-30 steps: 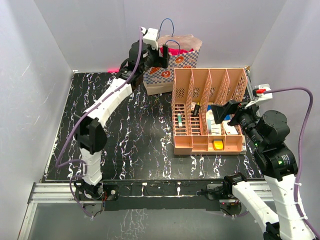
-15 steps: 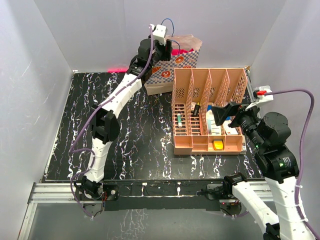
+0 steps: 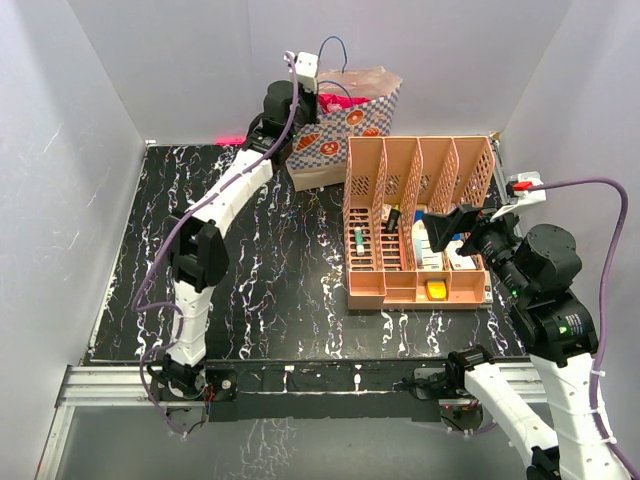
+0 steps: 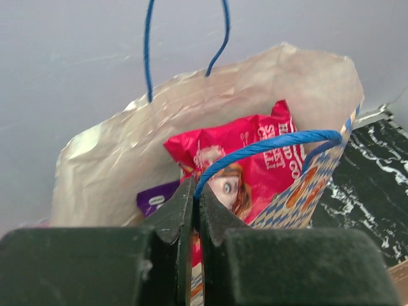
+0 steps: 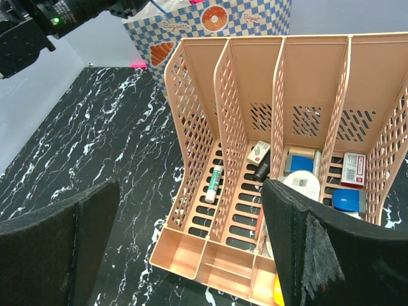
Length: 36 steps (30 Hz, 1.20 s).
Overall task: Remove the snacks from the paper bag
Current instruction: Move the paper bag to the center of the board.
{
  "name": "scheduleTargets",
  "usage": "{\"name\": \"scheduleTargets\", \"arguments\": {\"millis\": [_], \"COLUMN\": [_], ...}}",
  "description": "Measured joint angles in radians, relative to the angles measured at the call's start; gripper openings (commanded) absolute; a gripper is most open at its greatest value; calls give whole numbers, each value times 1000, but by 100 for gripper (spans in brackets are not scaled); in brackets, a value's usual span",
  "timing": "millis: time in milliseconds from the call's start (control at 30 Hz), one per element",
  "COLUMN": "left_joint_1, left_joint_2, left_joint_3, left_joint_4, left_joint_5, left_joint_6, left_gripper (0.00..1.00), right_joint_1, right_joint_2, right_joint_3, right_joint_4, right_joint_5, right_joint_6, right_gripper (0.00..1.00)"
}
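Two pincers | left pincer (image 4: 194,191): pressed together on bag (image 4: 115,159) near rim, where blue handle (image 4: 268,145) meets it | in bag: red snack (image 4: 268,159), purple snack (image 4: 156,199) beside it | bag upright at far table (image 3: 270,260) edge, just beyond organizer (image 5: 223,95) | right pincer (image 5: 191,191): spread wide, holding nothing, above organizer's near right.

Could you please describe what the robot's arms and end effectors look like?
The left arm and right arm have white links, black joints and a purple cable each. The left end effector and right end effector have matte black fingers.
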Motion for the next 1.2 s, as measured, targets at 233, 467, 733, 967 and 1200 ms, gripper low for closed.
{"name": "scheduleTargets", "arguments": {"millis": [233,467,733,967,1200], "left_joint_1": [56,119,126,139,139], "left_joint_2": [-176,-466,-910,-1324,-1547], "left_joint_3": [-223,-525,-867,-1042,-1062], "left_joint_4": [-11,-48,-185,-428,-616], "left_joint_5": [-16,-88,-195,-84,234], "left_joint_6": [0,40,43,-86,-214], "left_gripper": [0,0,0,0,0], "right_joint_1": [0,0,1,61,254], "right_joint_2": [9,28,58,103,300], "right_joint_3": [0,0,-2,-85,-97], "right_joint_4": [0,0,8,62,74], "right_joint_5": [-6,-29,-119,-304,-441], "right_joint_6": [0,0,6,77,111], "right_gripper": [98,98,98,98,98]}}
